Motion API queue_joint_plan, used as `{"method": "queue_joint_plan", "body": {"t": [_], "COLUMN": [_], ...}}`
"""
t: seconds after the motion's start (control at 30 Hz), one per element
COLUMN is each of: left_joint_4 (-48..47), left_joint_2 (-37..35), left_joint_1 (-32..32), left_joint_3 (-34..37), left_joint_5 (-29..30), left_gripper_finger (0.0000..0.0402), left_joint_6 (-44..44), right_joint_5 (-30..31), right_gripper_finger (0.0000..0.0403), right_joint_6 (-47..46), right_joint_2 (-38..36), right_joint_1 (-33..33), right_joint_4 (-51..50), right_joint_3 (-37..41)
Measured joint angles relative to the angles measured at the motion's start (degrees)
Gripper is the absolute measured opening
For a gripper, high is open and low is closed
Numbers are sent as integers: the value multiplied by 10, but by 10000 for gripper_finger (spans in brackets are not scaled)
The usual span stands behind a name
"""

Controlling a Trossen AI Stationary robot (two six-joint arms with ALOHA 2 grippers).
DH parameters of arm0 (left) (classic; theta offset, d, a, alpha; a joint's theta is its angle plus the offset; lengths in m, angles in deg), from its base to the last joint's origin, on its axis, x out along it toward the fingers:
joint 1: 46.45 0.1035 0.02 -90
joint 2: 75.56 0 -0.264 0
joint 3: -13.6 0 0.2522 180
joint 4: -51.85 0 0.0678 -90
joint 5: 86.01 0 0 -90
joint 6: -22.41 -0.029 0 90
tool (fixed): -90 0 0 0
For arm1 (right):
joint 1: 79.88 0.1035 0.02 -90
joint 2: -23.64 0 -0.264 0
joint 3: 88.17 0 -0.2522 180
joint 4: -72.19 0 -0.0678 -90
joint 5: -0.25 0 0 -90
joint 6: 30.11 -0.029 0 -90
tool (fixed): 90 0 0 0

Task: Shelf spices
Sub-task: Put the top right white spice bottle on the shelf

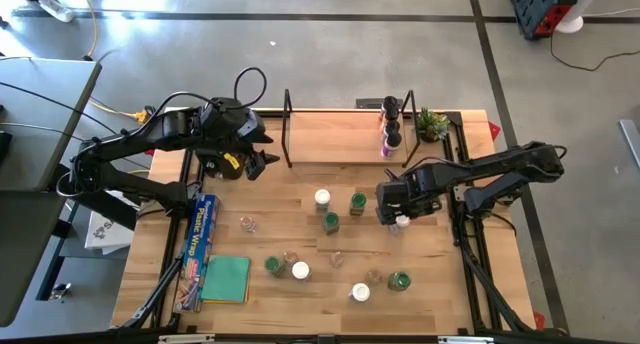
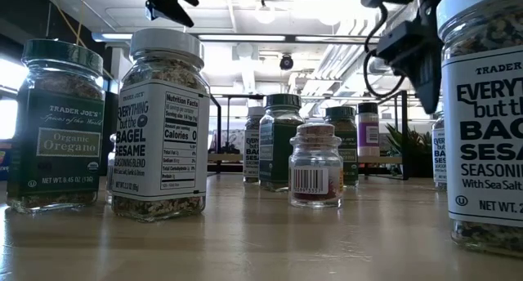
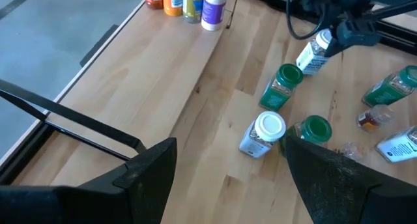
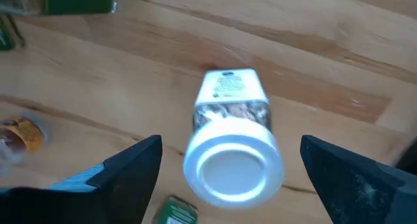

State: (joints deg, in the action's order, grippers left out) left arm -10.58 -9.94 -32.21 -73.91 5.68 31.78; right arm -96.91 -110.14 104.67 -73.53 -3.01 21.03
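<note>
Two grippers are mine, and I take the shelf (image 1: 340,136) as my mark. Off the shelf's left end frame, my left gripper (image 1: 262,156) hangs over bare wood with its fingers (image 3: 146,178) spread and nothing between them. On the shelf board itself, four jars (image 1: 389,127) stand in a row at the right end, near the small potted plant (image 1: 432,123). In front of the shelf, out on the table (image 1: 270,219), the other spices (image 1: 329,222) are scattered loose: green-lidded, white-lidded and small clear ones, well apart from the board. A green cloth (image 1: 226,279) and a long box (image 1: 201,232) lie toward the table's left edge. Below the shelf's right end, my right gripper (image 1: 401,216) hovers over a white-lidded jar (image 4: 229,139). Its fingers (image 4: 124,174) stand wide on either side of that jar and do not touch it. The jar looks tilted beneath my wrist, its lid nearest the camera.
</note>
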Motion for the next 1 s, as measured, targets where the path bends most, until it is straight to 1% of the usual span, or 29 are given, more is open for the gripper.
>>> {"method": "queue_joint_plan", "body": {"t": [0.13,0.27,0.47,0.57,0.63,0.73,0.83,1.0], "left_joint_4": [0,1,10,18,21,21,21,20], "left_joint_2": [0,0,0,0,0,0,0,0], "left_joint_1": [0,0,0,0,0,0,0,0], "left_joint_3": [0,0,0,0,0,0,0,0], "left_joint_5": [3,4,5,5,5,5,5,5], "left_gripper_finger": [282,282,282,282,282,282,282,282], "left_joint_6": [11,15,15,15,15,15,15,15], "right_joint_5": [0,0,25,27,26,26,26,26], "right_gripper_finger": [351,321,249,204,181,177,158,156], "right_joint_6": [-7,13,45,56,63,70,70,70], "right_joint_2": [0,0,0,2,2,2,2,2], "right_joint_1": [0,0,0,-1,-1,-1,-1,-1], "right_joint_4": [1,6,23,31,31,34,37,36], "right_joint_3": [10,18,18,18,18,18,18,18]}}
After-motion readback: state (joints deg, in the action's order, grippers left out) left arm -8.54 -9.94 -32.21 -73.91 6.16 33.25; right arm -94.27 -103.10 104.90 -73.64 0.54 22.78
